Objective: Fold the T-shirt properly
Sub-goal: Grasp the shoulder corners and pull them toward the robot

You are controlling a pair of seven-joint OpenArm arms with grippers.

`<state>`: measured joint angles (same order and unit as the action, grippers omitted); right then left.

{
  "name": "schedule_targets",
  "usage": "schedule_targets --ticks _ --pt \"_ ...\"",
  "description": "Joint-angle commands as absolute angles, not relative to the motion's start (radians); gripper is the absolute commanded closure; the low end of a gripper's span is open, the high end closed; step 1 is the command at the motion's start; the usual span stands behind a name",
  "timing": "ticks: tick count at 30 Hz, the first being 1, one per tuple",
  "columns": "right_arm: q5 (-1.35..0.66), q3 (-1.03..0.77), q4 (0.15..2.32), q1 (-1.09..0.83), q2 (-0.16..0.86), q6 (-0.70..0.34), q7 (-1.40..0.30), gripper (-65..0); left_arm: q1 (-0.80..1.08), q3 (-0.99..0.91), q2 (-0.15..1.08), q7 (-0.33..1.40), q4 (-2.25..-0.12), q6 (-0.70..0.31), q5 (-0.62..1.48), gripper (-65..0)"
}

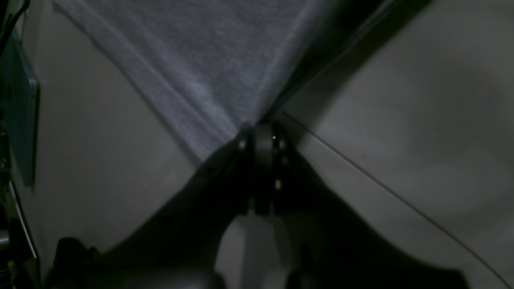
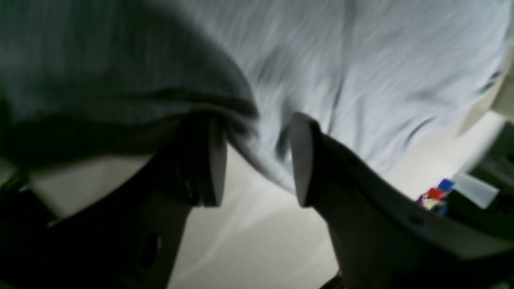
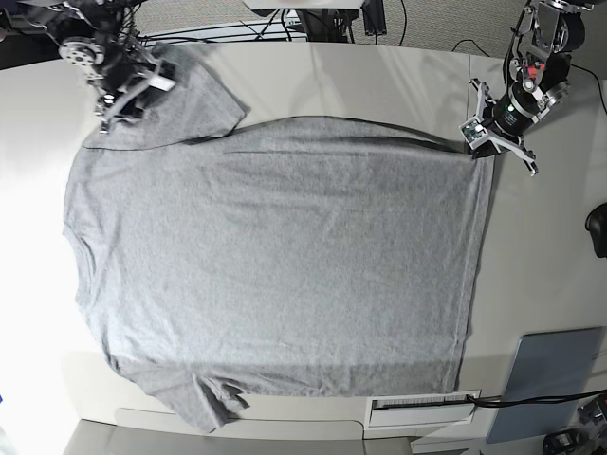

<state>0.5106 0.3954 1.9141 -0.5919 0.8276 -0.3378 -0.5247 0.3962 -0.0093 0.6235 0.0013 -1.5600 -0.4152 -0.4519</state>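
The T-shirt (image 3: 275, 275) lies spread flat, plain grey side up, over most of the pale table (image 3: 379, 76). Its neck edge is on the base view's left, its hem on that view's right, and one short sleeve points to the near edge while the other reaches the far left corner.

At the shirt's far hem corner the left gripper (image 3: 482, 139) has its jaws pressed together on the fabric. The left wrist view shows the cloth (image 1: 192, 60) running in a taut wedge straight into the closed fingertips (image 1: 263, 138), with the stitched hem band along one side.

At the shirt's far sleeve the right gripper (image 3: 123, 100) hovers with its jaws spread. In the right wrist view its two fingers (image 2: 213, 160) stand apart with a bunched fold of the shirt (image 2: 361, 68) just beyond and partly between them; the picture is too blurred to tell whether either pad touches the cloth.

Beyond the shirt's hem, near the table's front corner, lies a flat grey-blue pad (image 3: 550, 379). A white strip (image 3: 422, 408) sits just past the shirt's near edge.
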Motion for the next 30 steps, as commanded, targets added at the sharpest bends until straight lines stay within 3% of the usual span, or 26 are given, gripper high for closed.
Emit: schedule_targets --ticks 1,9,17,21,30 --pt "0.499 0.418 1.921 -0.579 0.825 -0.350 -0.529 -26.6 0.415 -0.007 0.634 0.096 -1.542 -0.469 -0.490 0.0" --pt "0.556 0.484 1.921 -0.529 0.790 -0.348 -0.593 -26.0 0.415 -0.007 0.634 0.096 -1.542 -0.469 -0.490 0.0" --pt "0.561 0.484 1.921 -0.530 0.790 -0.332 -0.624 0.0 0.415 -0.007 0.634 0.096 -1.542 -0.469 -0.490 0.0" --pt "0.580 0.484 1.929 -0.535 0.797 -0.198 -0.694 0.0 0.415 -0.007 0.635 0.118 -1.542 -0.470 -0.412 0.0" --pt "0.666 0.482 2.026 -0.694 0.910 -0.133 -0.712 0.0 0.516 -0.074 0.635 0.239 -1.671 -0.473 -0.194 0.0"
